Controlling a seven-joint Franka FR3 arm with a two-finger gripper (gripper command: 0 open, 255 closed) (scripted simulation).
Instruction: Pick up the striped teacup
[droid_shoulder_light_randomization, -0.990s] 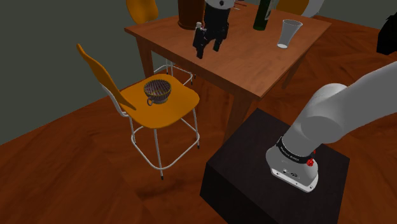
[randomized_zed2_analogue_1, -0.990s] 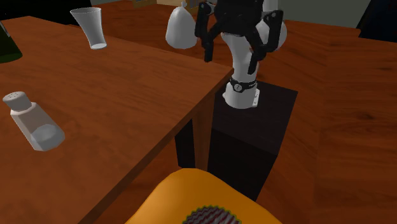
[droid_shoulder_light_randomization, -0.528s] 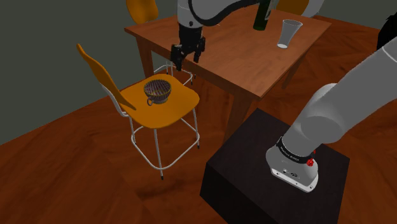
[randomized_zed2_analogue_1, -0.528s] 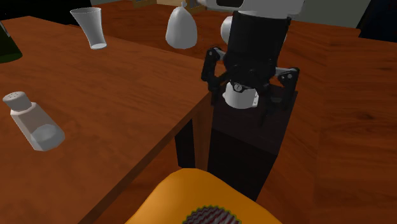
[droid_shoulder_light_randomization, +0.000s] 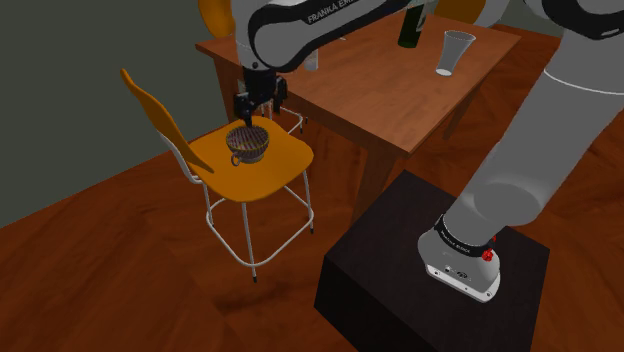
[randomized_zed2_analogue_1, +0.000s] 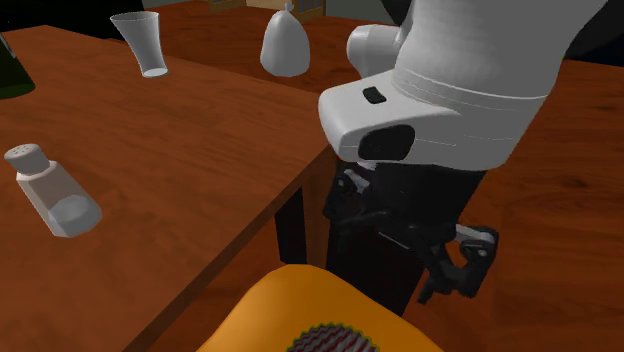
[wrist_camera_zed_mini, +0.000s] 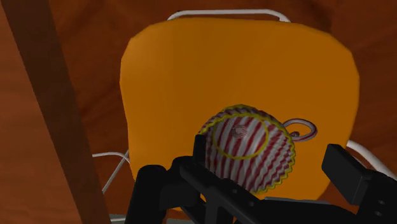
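While the black gripper (droid_shoulder_light_randomization: 255, 104) hangs just above the orange chair seat (droid_shoulder_light_randomization: 285, 160), its jaws stand wide apart and clasp nothing. Directly below them the striped teacup (droid_shoulder_light_randomization: 247, 143) sits upright near the middle of the seat. The wrist view shows it banded in wavy red and white, with a yellow rim and a curled handle, framed between the two fingers (wrist_camera_zed_mini: 347, 170). Beside the chair stands the wooden table (droid_shoulder_light_randomization: 370, 95), bearing a clear glass (droid_shoulder_light_randomization: 455, 50), a dark bottle (droid_shoulder_light_randomization: 410, 25) and a salt shaker (randomized_zed2_analogue_1: 50, 190).
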